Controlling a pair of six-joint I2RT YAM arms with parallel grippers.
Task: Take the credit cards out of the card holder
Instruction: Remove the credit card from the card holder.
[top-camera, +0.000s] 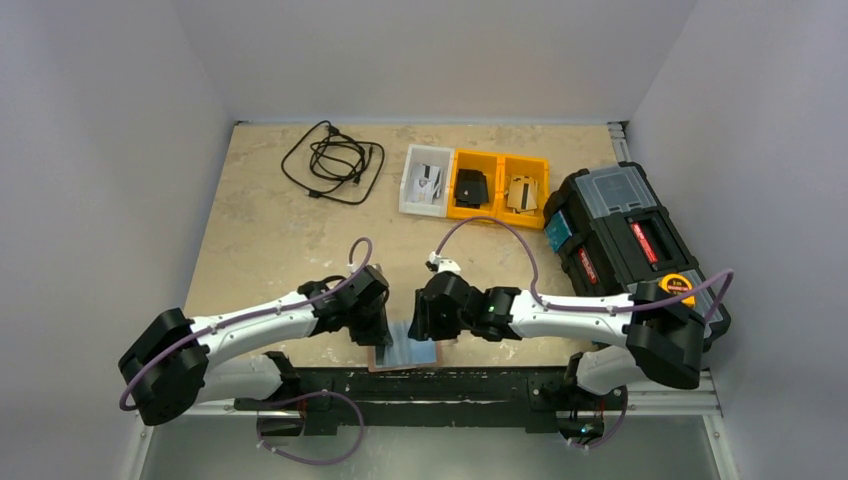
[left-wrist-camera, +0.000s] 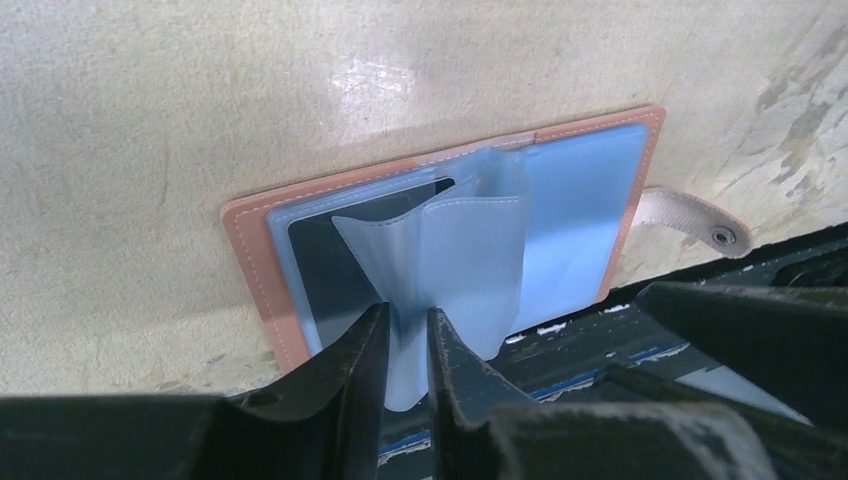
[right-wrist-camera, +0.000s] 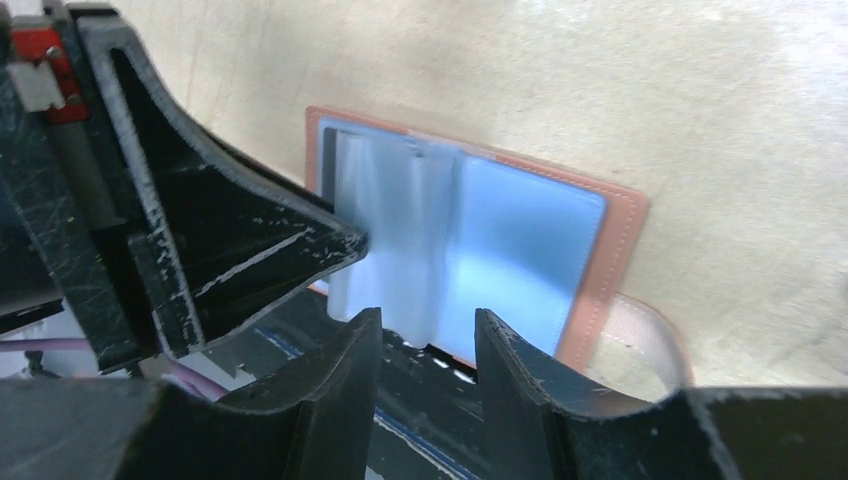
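Observation:
The card holder (top-camera: 405, 356) lies open at the table's near edge, reddish-brown outside (left-wrist-camera: 250, 262) with light blue plastic sleeves inside. It also shows in the right wrist view (right-wrist-camera: 616, 262). My left gripper (left-wrist-camera: 405, 330) is opening around the near edge of a translucent blue sleeve (left-wrist-camera: 455, 255), which is raised and curled. A dark card (left-wrist-camera: 335, 262) shows in the left pocket under it. I cannot tell a light blue card from the blue sleeves. My right gripper (right-wrist-camera: 428, 325) is open and empty, over the holder, close to the left gripper (top-camera: 378, 336).
A pale strap with a snap (left-wrist-camera: 692, 216) sticks out of the holder's right side. A black rail (top-camera: 450, 385) runs along the near edge. At the back lie a coiled black cable (top-camera: 333, 160), a white tray (top-camera: 425, 182), yellow trays (top-camera: 497, 187) and a black toolbox (top-camera: 625, 235).

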